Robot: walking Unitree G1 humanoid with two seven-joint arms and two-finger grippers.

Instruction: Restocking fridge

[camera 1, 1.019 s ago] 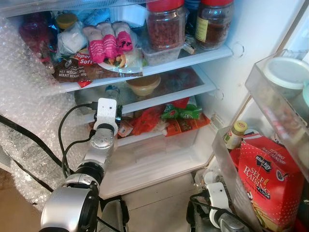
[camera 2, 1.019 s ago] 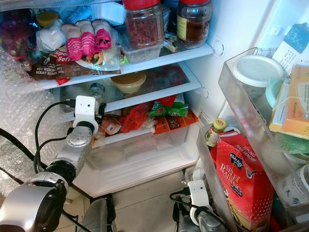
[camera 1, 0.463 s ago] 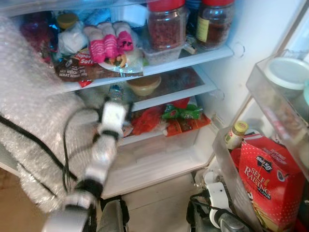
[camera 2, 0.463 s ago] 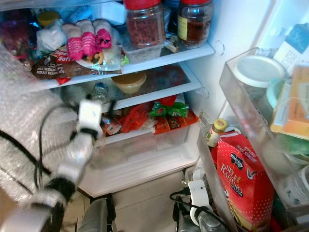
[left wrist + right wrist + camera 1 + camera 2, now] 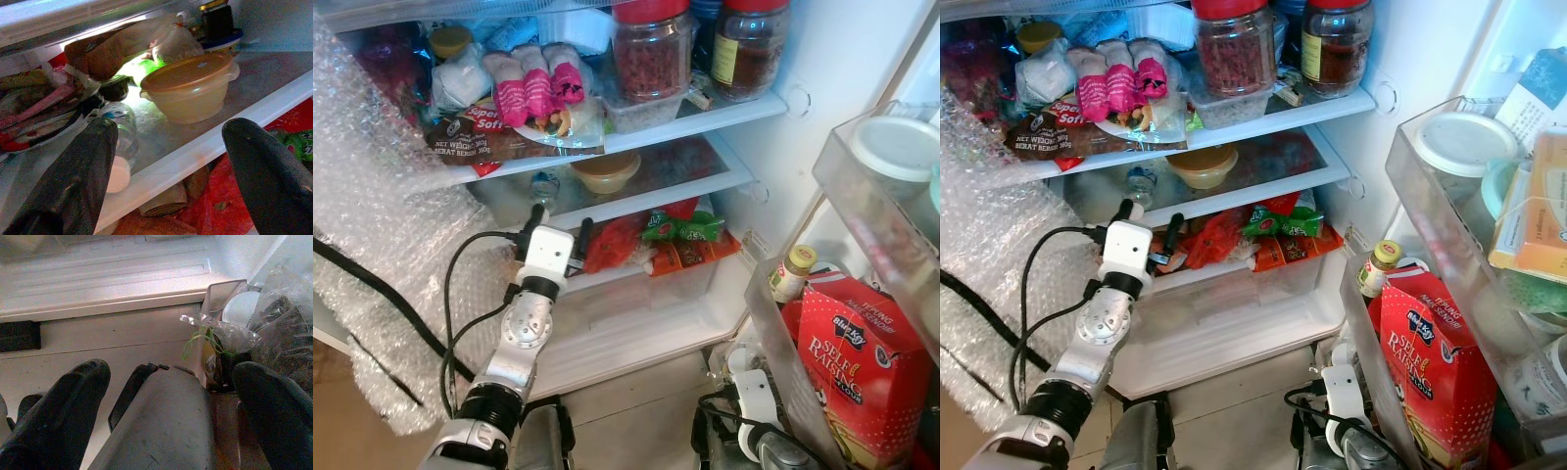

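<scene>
An open fridge. The left claw (image 5: 555,227) has risen to the front edge of the middle shelf (image 5: 656,196), its fingers spread wide and holding nothing. Just beyond its fingertips a small water bottle (image 5: 119,128) lies on that shelf; further right sits a lidded tan container (image 5: 605,172). It has just moved up toward the bottle. The right claw (image 5: 168,396) hangs low, open and empty.

The left arm (image 5: 514,352) rises from the lower left of the frame toward the centre, its left gripper (image 5: 555,224) empty, jaws spread wide. The right gripper (image 5: 166,406) hangs low at the bottom, jaws apart.
</scene>
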